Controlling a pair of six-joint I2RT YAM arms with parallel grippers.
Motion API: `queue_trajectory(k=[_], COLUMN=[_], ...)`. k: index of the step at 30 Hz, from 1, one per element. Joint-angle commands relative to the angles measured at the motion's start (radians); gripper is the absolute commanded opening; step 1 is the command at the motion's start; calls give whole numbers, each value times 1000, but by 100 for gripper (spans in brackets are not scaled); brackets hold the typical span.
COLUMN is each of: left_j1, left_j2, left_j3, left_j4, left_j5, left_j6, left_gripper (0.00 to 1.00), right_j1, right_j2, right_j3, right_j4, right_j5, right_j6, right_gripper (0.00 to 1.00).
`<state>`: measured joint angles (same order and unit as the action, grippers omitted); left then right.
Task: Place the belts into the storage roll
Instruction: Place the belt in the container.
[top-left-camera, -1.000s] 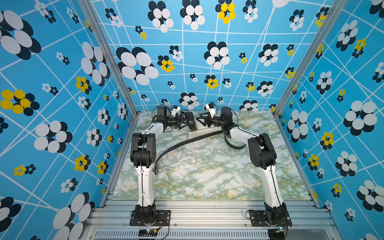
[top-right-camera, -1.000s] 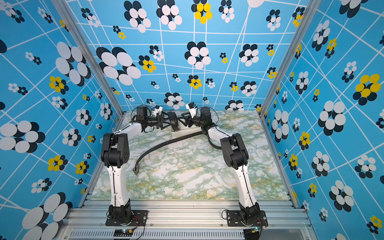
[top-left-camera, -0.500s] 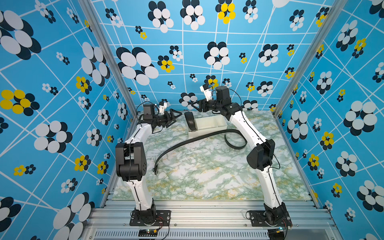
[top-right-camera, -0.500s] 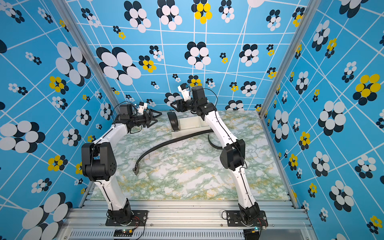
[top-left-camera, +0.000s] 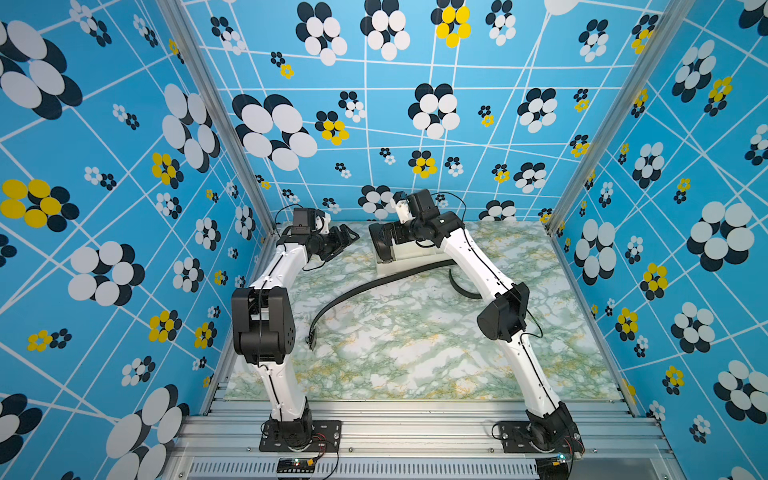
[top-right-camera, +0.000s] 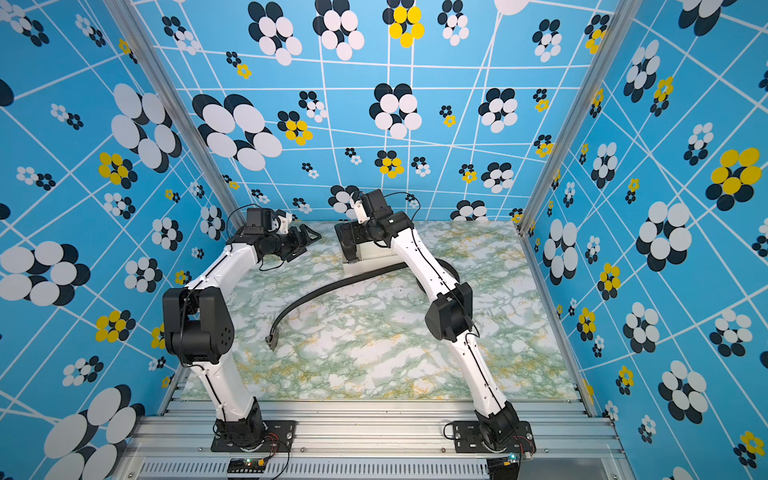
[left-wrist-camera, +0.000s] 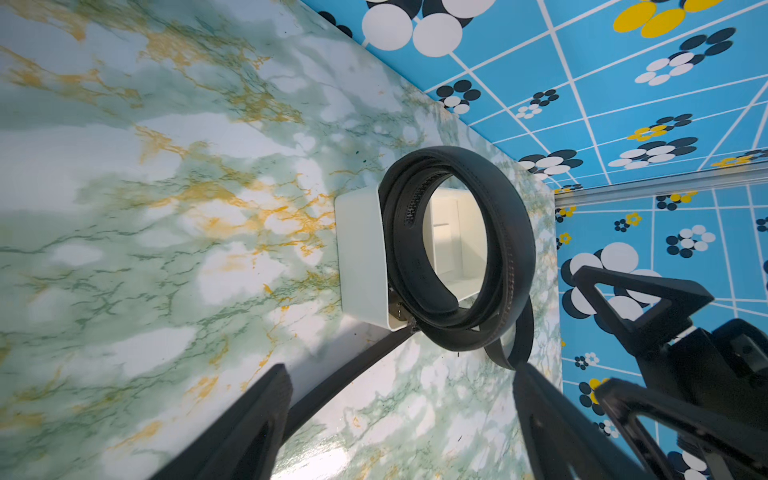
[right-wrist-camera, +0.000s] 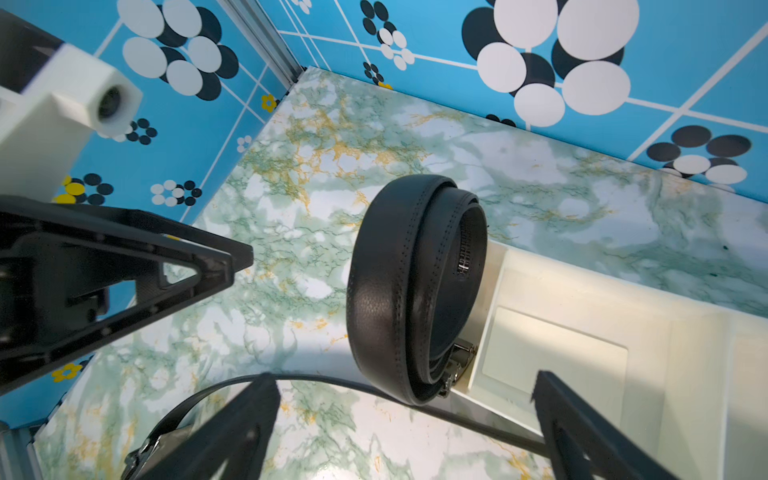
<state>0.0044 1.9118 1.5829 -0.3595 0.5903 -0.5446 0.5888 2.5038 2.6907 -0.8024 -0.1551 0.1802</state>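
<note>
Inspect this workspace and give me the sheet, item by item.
Surface: marbled green-white tabletop, no spills seen.
Job's things: coiled belt stands on edge in the end compartment of the cream tray, rising above its rim; loose belt lies in a long curve on the tabletop beside the tray, not yet stowed.
Clutter: nothing seen.
Grippers: left tool open, holding nothing; right tool open, holding nothing.
Cables: thin black wire loops at the left wrist, apart from the belts.
Surroundings: blue flower-print walls, aluminium frame posts.
</note>
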Motion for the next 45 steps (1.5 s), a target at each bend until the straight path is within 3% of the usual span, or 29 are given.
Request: queue_trajectory(k=[1,16,23,25,34,45], left_j1=[-6,9,18,19,23,15], left_j2=[46,-3,-17,-16,-20,-23], left_j3=[59,-1,-27,-31,-65,-112], left_j4=[-91,-154,-158,-157,-138,-90], left_j5=[-57,-40,-30,-23,-10,11], left_j6=[38,106,115,117,111,88], left_gripper=[87,86,85,85,84,83], right_j1=[24,45,50,52,52,39], right_j2=[18,137,148,151,160,162], right_j3=[7,98,98,98,87,13], right_j4=[-1,60,133,141,172,234], right_j5=[50,104,89,85,92,72], right_j6=[19,35,38,36,24,-9], right_gripper=[99,89,61,59,34,35])
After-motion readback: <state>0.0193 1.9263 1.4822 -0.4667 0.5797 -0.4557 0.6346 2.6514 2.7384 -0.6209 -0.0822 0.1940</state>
